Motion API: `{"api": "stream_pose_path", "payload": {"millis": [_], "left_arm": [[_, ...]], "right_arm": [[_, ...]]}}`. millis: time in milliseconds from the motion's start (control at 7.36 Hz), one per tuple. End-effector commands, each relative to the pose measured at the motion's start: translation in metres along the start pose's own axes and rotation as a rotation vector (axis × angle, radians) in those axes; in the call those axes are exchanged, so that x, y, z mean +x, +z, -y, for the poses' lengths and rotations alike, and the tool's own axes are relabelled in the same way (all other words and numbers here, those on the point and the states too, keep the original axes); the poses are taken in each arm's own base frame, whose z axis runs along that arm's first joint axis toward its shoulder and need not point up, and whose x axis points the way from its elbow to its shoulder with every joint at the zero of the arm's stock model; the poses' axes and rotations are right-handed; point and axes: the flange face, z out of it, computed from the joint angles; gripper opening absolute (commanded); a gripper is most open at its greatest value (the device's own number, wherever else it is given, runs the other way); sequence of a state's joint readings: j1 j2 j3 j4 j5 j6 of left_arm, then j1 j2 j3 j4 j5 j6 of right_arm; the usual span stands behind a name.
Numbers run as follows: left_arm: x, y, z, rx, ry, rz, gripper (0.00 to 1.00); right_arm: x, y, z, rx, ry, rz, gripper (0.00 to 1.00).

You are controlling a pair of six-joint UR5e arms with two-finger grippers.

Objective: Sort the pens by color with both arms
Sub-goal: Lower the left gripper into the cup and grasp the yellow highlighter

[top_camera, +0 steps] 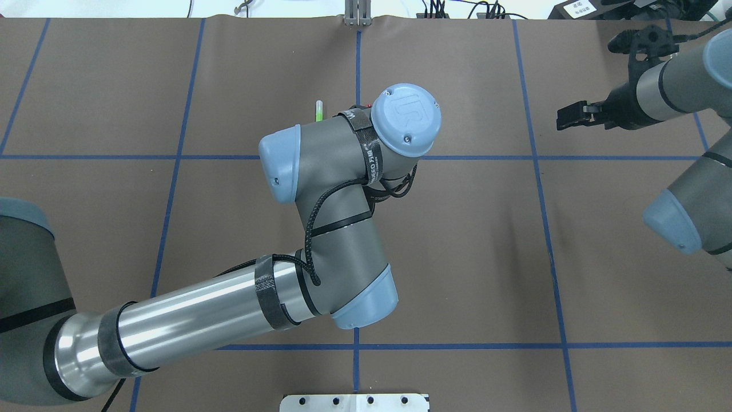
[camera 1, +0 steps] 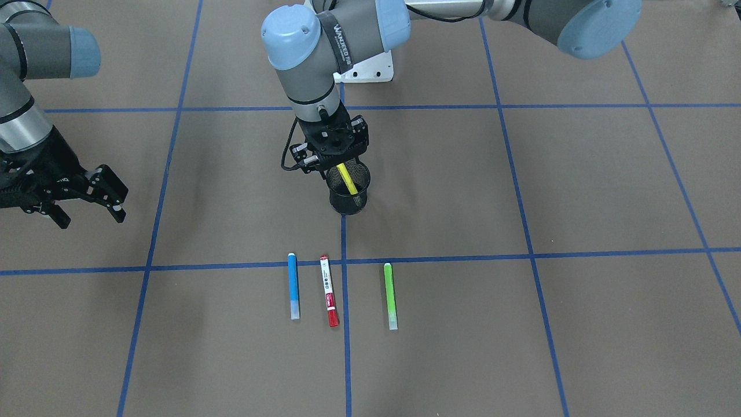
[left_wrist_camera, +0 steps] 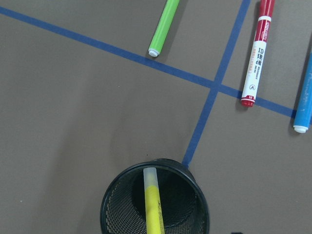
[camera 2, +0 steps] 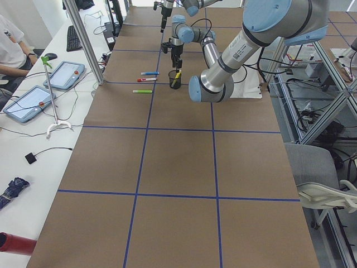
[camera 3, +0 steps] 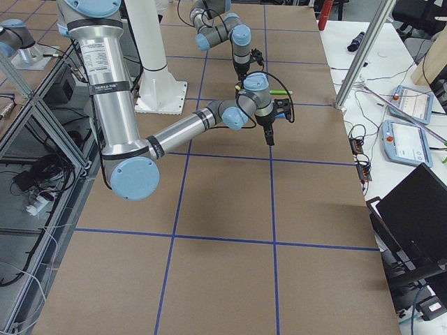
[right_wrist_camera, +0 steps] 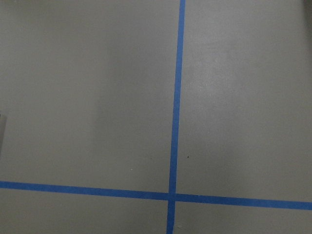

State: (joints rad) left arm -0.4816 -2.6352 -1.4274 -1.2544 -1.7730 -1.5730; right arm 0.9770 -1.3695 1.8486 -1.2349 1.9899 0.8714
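Note:
A yellow pen (camera 1: 347,179) leans inside the black mesh cup (camera 1: 347,202), its pale end (left_wrist_camera: 150,173) down inside it. My left gripper (camera 1: 334,162) hangs just above the cup; its jaws look spread, open. On the paper in front of the cup lie a blue pen (camera 1: 294,286), a red-and-white pen (camera 1: 329,291) and a lime green pen (camera 1: 390,295), side by side and apart. All three also show in the left wrist view: blue pen (left_wrist_camera: 304,97), red-and-white pen (left_wrist_camera: 257,58), green pen (left_wrist_camera: 163,27). My right gripper (camera 1: 91,219) hovers open and empty far off to the side.
Blue tape lines (camera 1: 343,347) grid the brown table cover. The white base mount (camera 1: 370,66) sits behind the cup. A side table with tablets (camera 2: 67,75) and a seated person (camera 2: 11,44) runs along the operators' side.

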Motion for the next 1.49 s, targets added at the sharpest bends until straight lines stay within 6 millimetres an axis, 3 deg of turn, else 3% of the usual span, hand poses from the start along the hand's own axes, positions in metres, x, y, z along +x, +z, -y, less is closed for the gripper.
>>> {"api": "stream_pose_path", "payload": {"millis": [0,815,1223,1358], "left_arm": [[0.0009,0.0049,-0.0116,-0.008,-0.006,0.006,0.69],[-0.0038,0.0088,-0.0132,-0.010,-0.006,0.011,0.45],[-0.0044,0.0097,-0.0130,-0.010,-0.020,0.013,0.19],[-0.0044,0.0097,-0.0130,-0.010,-0.025,0.013,0.01]], "right_arm": [[0.0006,0.0001,0.0003,0.004,0.000,-0.003,0.98],[-0.0027,0.0004,0.0016,0.009,-0.004,-0.003,0.98],[-0.0065,-0.0012,0.0038,0.013,-0.007,0.002,0.98],[-0.0065,-0.0012,0.0038,0.013,-0.005,0.002,0.98]]}}
